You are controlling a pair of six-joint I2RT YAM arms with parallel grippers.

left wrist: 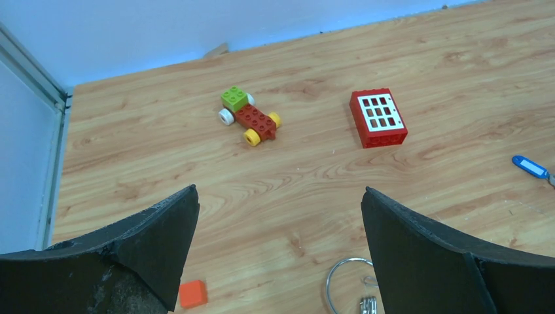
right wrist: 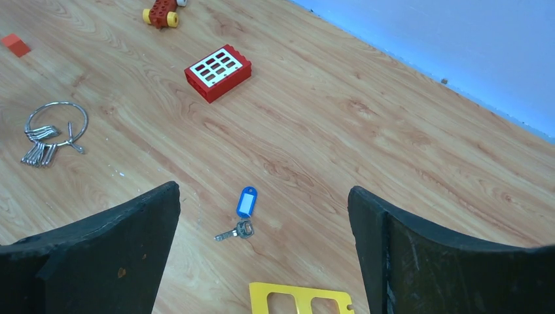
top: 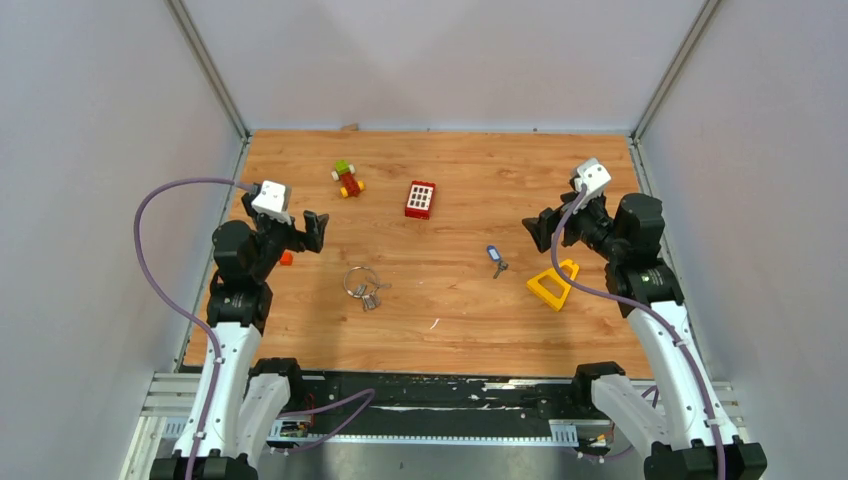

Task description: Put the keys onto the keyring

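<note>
Two hands, both spread wide and holding nothing. The left hand (left wrist: 278, 196) hangs above the left side of the surface (top: 460, 320), and the right hand (right wrist: 263, 190) hangs above the right side, each tilted in toward the middle. Looks to me like a ready pose, nothing picked up yet.

The task stuff: the keyring (top: 359, 280) lies flat near the left hand, a little in front of the surface's middle. A small bunch of keys (right wrist: 38, 149) is clustered at its near side, seemingly threaded on already, though I can't count them, too small and overlapped. One loose blue-tagged key (right wrist: 245, 203) lies well apart from the ring, over on the right, just beside the yellow triangular block (top: 553, 284). My guess is the layout splits the job: the right hand grabs the loose key, the left steadies the ring.

Counting the rest: one red brick (top: 421, 199) with a white grid face, one little toy car (top: 347, 179) built of blocks, both toward the back, and one tiny orange block (left wrist: 193, 294) near the left hand. Those look like plain clutter, nothing the task needs.
</note>
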